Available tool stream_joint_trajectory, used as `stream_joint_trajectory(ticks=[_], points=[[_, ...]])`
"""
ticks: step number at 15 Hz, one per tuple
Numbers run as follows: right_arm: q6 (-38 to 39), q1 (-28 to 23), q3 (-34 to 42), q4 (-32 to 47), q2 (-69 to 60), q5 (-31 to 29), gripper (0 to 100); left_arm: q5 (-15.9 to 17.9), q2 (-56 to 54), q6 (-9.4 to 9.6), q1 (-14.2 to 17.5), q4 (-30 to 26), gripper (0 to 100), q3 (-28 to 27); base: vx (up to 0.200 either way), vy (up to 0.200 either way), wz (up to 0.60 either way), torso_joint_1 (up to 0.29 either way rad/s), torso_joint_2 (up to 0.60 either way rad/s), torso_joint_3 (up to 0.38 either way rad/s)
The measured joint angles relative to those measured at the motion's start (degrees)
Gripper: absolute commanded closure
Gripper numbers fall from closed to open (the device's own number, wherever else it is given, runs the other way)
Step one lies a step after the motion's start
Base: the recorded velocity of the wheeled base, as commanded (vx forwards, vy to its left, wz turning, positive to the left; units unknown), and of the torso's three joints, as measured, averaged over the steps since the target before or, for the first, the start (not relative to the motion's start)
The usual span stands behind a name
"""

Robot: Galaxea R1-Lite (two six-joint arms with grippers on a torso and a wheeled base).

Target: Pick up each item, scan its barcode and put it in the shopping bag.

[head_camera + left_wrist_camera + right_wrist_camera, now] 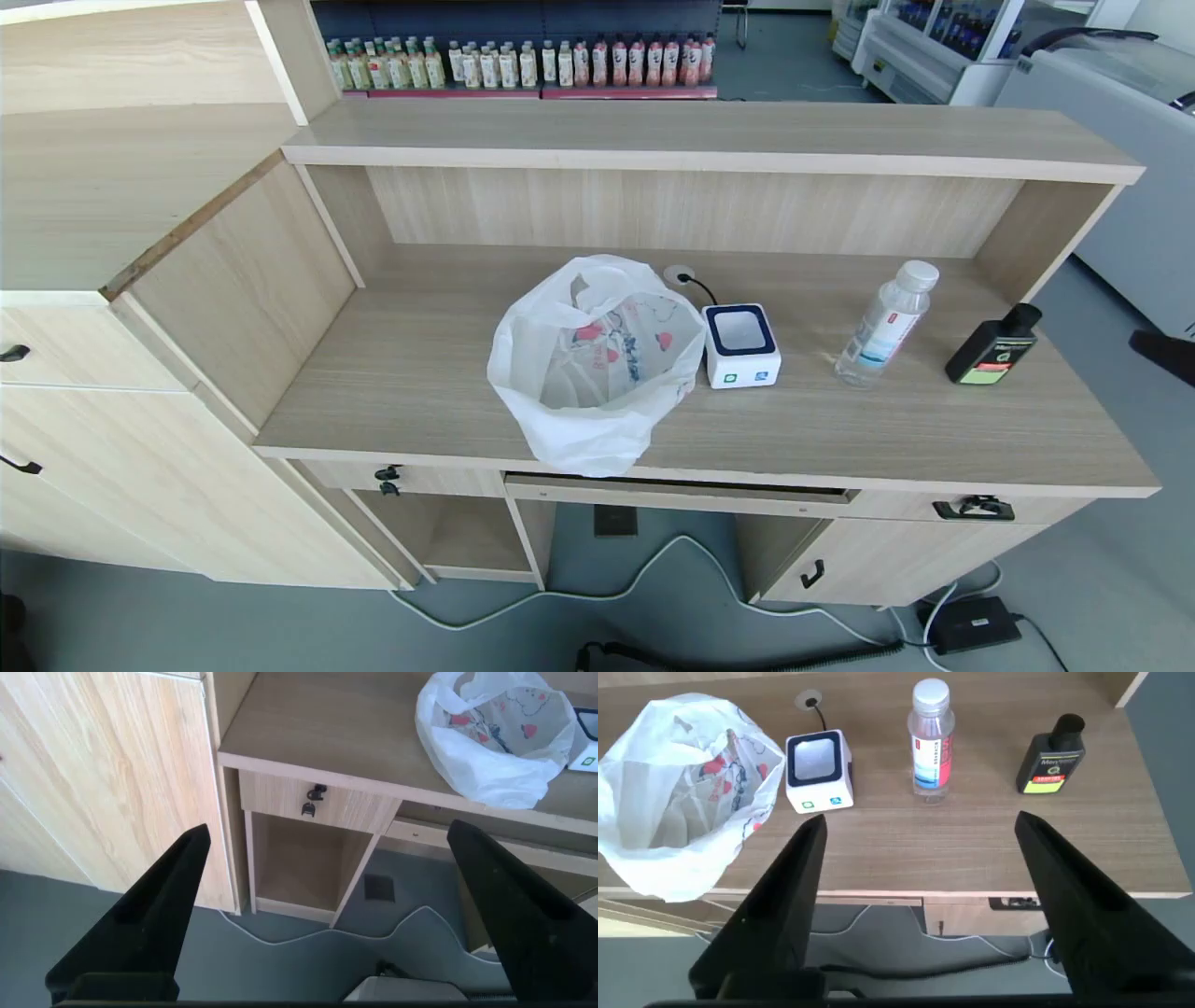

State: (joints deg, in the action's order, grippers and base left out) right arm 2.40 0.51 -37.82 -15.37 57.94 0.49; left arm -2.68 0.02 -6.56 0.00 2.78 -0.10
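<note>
Shop floor behind, drinks shelf [523,63] at the back; pale wood desk [411,373], cables on the floor under it. Scanner [740,345] mid-desk, window up to read a barcode held over it; shopping bag [523,364] just left of it, mouth open, presumably for a short drop. Water bottle [882,327] upright right of scanner, black bottle [994,347] further right; both look unscanned. Left jaws spread, empty, low and left of scanner; right jaws spread, empty, off the desk's front edge, facing the bottles.
</note>
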Motion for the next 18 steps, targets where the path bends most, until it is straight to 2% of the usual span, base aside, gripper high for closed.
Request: stream_joint_trajectory(ticks=[4, 10, 18], points=[[-3.5, -2.8, -2.6, -16.0, 20.9, 0.0, 0, 0.0, 0.0, 0.0, 0.0, 0.0, 0, 0.0, 0.0, 0.0, 0.0, 0.0, 0.0, 0.0], [-2.5, -4.1, -5.9, -28.4, 41.0, -0.6, 0, 0.0, 0.0, -0.01, 0.0, 0.0, 0, 0.0, 0.0, 0.0, 0.0, 0.0, 0.0, 0.0], [-2.6, -0.6, -17.3, -33.4, 55.7, -3.0, 0, 0.0, 0.0, -0.01, 0.0, 0.0, 0, 0.0, 0.0, 0.0, 0.0, 0.0, 0.0, 0.0]])
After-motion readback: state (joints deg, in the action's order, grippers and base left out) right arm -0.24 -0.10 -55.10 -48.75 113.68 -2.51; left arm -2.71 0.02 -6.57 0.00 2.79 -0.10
